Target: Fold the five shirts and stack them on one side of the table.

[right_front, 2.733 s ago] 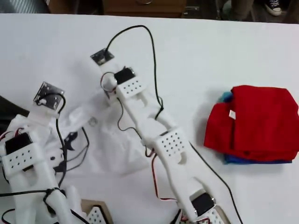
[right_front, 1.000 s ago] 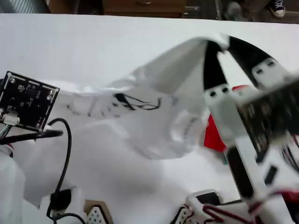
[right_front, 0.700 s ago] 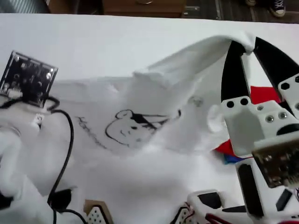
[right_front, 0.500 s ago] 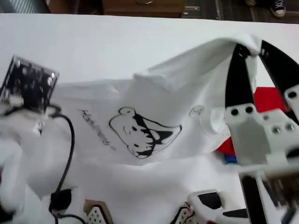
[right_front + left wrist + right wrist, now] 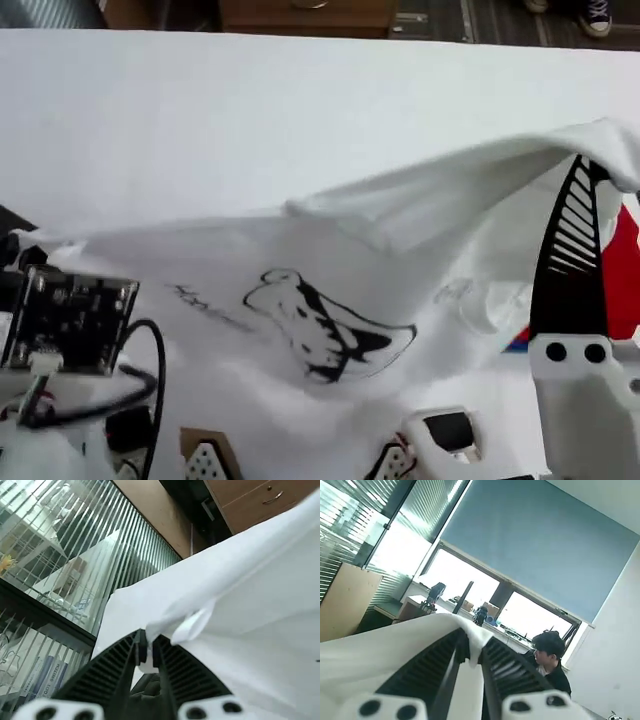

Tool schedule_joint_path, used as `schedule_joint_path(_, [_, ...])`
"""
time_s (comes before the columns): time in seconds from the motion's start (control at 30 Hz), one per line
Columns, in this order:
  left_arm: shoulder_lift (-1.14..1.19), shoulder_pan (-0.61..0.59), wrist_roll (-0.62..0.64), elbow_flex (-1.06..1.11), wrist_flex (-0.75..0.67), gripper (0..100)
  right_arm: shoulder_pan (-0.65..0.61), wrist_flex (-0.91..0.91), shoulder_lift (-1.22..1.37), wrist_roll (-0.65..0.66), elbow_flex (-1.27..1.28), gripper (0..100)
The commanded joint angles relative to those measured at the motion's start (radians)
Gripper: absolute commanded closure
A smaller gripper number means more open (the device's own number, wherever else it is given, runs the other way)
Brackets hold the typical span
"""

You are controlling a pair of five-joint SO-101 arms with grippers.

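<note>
1. High view: the white shirt [image 5: 330, 290] hangs spread above the table [image 5: 200, 100], not yet folded. A folded red shirt [image 5: 628, 265] lies at the right.
2. Left wrist view: the left gripper [image 5: 147, 647] is clamped on a white shirt edge.
3. Right wrist view: the right gripper [image 5: 469, 652] is clamped on another edge. I judge folding and stacking remain.

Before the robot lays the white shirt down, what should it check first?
1. Left gripper pinches the white shirt: ok, jaws shut on a fabric edge.
2. Right gripper pinches it too: ok, jaws shut on a fold.
3. Shirt stretched out between both grippers: ok, though a fold runs across it.
4. Drawing faces up toward the high view: ok.
5. Bottom hem free of the table: cannot tell, it is hidden.
6. Red shirt out of the way: cannot tell, the white shirt covers most of it.
</note>
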Motion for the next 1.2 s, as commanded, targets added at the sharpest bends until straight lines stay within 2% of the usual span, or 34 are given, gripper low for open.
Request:
schedule_joint_path(0.0, [-0.012, -0.018, -0.005, 0.001, -0.028, 98, 0.001, -0.025, -0.008, 0.006, -0.012, 97.8])
schedule_joint_path(0.13, [-0.006, -0.018, -0.005, 0.018, -0.029, 98, 0.001, -0.018, 0.002, 0.002, -0.002, 97.8])
schedule_joint_path(0.27, [0.025, -0.018, -0.005, 0.093, -0.091, 98, -0.001, -0.018, 0.024, 0.000, 0.087, 97.8])
schedule_joint_path(0.57, [0.175, -0.012, -0.005, 0.237, -0.222, 98, -0.002, -0.064, 0.035, -0.002, 0.437, 97.8])
schedule_joint_path(0.73, [0.331, 0.021, -0.002, 0.305, -0.319, 98, -0.002, -0.183, 0.035, -0.002, 0.795, 97.8])
schedule_joint_path(0.9, [0.512, 0.118, -0.002, 0.326, -0.422, 98, -0.001, -0.423, 0.035, 0.000, 1.132, 97.8])
schedule_joint_path(1.0, [0.628, 0.152, -0.002, 0.295, -0.485, 98, -0.001, -0.553, 0.036, 0.006, 1.247, 97.8])
schedule_joint_path(1.17, [0.825, 0.192, -0.002, 0.154, -0.459, 98, -0.001, -0.659, 0.124, 0.002, 1.281, 97.8])
